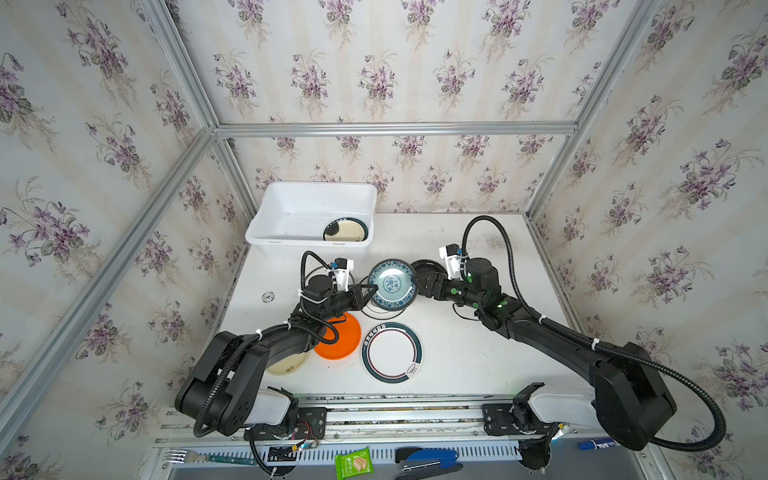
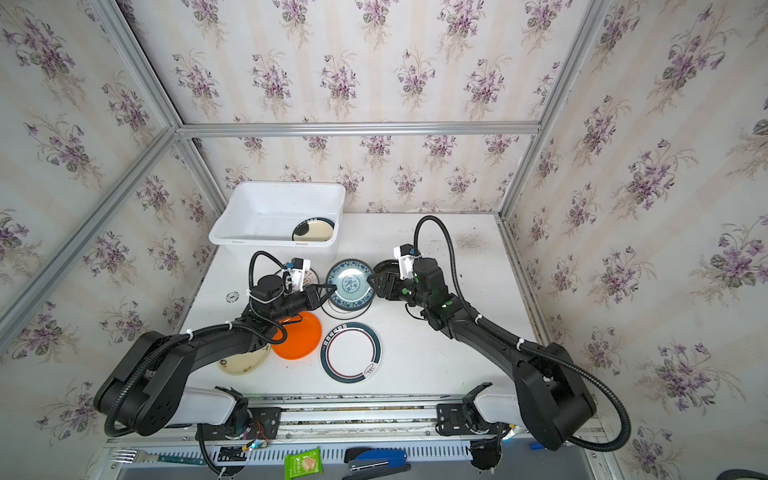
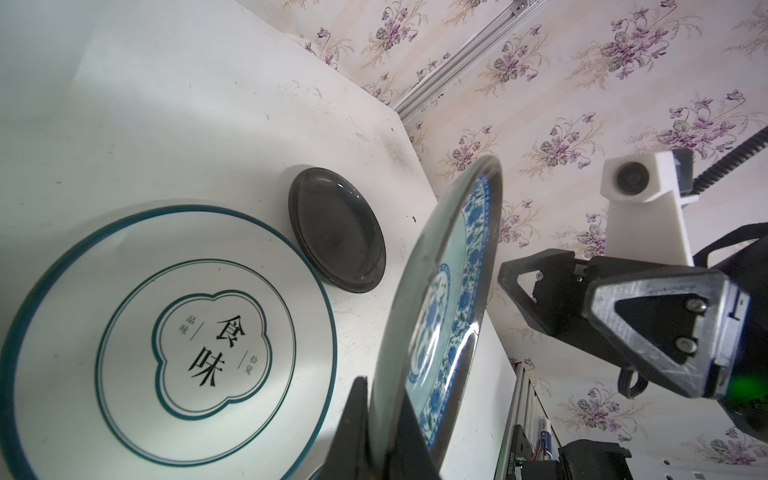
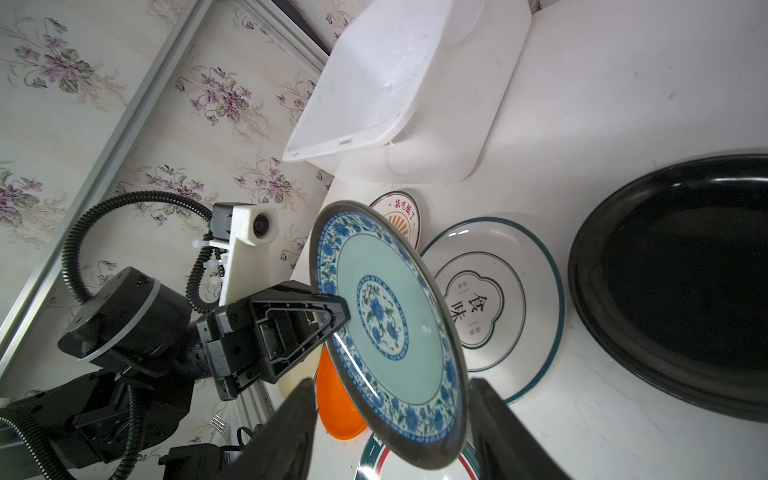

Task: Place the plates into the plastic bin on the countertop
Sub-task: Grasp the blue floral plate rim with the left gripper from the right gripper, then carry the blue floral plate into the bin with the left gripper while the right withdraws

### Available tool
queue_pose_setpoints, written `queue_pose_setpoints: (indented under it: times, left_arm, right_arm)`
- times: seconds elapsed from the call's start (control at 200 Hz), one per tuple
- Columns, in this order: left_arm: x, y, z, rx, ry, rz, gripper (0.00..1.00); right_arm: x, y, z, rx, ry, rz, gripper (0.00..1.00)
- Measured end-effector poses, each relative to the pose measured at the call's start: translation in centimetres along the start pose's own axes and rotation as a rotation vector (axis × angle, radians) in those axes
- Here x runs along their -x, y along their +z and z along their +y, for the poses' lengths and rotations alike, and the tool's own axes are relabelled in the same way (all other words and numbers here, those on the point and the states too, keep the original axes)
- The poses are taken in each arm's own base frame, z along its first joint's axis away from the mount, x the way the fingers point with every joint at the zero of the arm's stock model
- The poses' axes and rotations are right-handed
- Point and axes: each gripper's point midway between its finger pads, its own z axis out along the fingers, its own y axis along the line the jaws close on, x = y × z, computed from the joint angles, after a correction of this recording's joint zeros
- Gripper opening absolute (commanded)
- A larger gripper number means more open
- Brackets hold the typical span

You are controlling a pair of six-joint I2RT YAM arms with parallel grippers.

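Observation:
A blue patterned plate [image 1: 392, 284] [image 2: 350, 284] [image 3: 449, 291] [image 4: 390, 324] hangs tilted above the countertop [image 1: 478, 353]. My left gripper [image 1: 368, 291] [image 3: 384, 399] [image 4: 345, 311] is shut on its left rim. My right gripper [image 1: 417, 282] [image 4: 390, 386] [image 3: 552, 286] is open, its fingers standing apart on either side of the opposite rim. The white plastic bin [image 1: 307, 242] [image 2: 270, 242] [image 4: 374, 83] stands at the back left and holds a black-rimmed cream plate [image 1: 345, 230]. Under the raised plate lies a white plate with teal bands [image 3: 166, 332] [image 4: 490, 299].
A black plate [image 1: 428, 268] [image 3: 336, 230] lies below my right gripper. Nearer the front lie an orange plate [image 1: 338, 336], a teal-rimmed emblem plate [image 1: 392, 352] and a cream plate [image 1: 289, 363] half under the left arm. A sunburst plate [image 4: 401, 218] sits near the bin.

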Motion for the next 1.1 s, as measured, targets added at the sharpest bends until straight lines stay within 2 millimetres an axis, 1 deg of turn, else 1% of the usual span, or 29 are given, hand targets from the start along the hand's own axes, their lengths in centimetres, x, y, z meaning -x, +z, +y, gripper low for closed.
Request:
queue_pose_setpoints:
  times: [0.065,0.21,0.325,0.44,0.55,0.67,0.785,0.88,0.959,1.099]
  left_arm:
    - [0.0,-0.1,0.0,0.000,-0.001,-0.001,0.02]
    - [0.0,-0.2,-0.2,-0.003,-0.003,-0.004,0.02]
    - [0.2,-0.6,-0.5,-0.011,0.000,-0.013,0.02]
    - [0.5,-0.9,-0.9,-0.014,0.009,-0.030,0.01]
    - [0.6,-1.3,-1.1,-0.009,0.019,-0.039,0.00]
    - [1.3,-2.1,-1.9,-0.009,0.059,-0.067,0.00]
    - [2.3,-3.3,-2.9,0.018,0.147,-0.118,0.00]
    - [3.1,-4.3,-3.8,0.038,0.220,-0.163,0.00]
    - [3.4,-5.0,-3.5,0.078,0.256,-0.194,0.00]
    - [4.3,-5.5,-1.8,0.199,0.280,-0.220,0.01]
  right_arm:
    - [0.1,-0.1,0.1,0.001,-0.002,-0.003,0.70]
    - [0.2,-0.6,0.2,-0.007,-0.001,-0.008,0.73]
    - [0.7,-1.4,0.6,-0.016,-0.008,-0.034,0.81]
    - [1.1,-2.2,0.5,-0.044,-0.028,-0.056,0.86]
    - [0.7,-2.6,-0.4,-0.100,-0.054,-0.047,0.87]
    - [0.8,-2.9,-0.8,-0.128,-0.084,-0.056,0.87]
    - [1.1,-3.3,-0.7,-0.134,-0.116,-0.073,0.87]
    - [0.7,-3.6,-1.1,-0.142,-0.134,-0.077,0.87]
    - [0.5,-3.7,-1.5,-0.152,-0.144,-0.085,0.88]
    - [0.4,-4.1,-1.3,-0.138,-0.157,-0.106,0.88]
